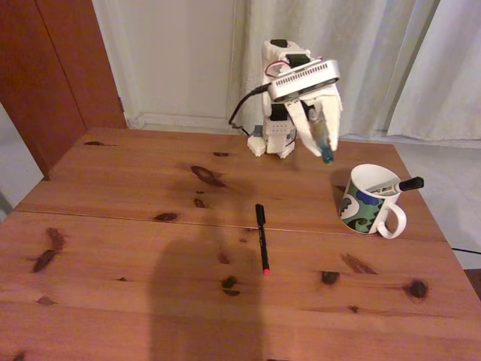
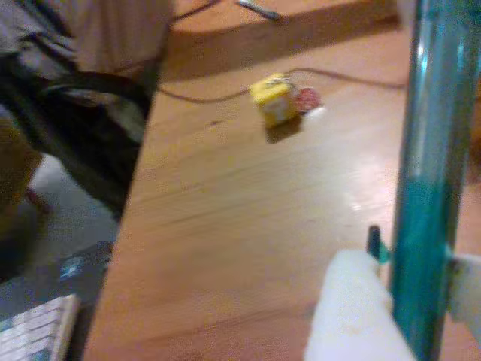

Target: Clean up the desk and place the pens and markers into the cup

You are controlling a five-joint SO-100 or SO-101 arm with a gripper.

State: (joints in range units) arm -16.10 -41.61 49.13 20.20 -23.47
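My gripper (image 1: pixel 322 139) hangs above the back right of the wooden desk (image 1: pixel 113 248), shut on the teal-green pen (image 1: pixel 325 147), which points down and slightly right. The wrist view shows this pen (image 2: pixel 428 188) upright between my white fingers (image 2: pixel 349 312). The patterned cup (image 1: pixel 367 203) stands to the lower right of the gripper, handle toward the front. A white marker with a black cap (image 1: pixel 406 183) leans inside it, cap sticking out to the right. A thin black pen with a red tip (image 1: pixel 261 237) lies on the desk's middle, tip toward the front.
The arm's base (image 1: pixel 274 139) stands at the desk's back edge with a cable behind it. Curtains hang behind. In the wrist view, a small yellow block (image 2: pixel 274 101) lies on a wooden surface, with a dark bag (image 2: pixel 83 120) at the left.
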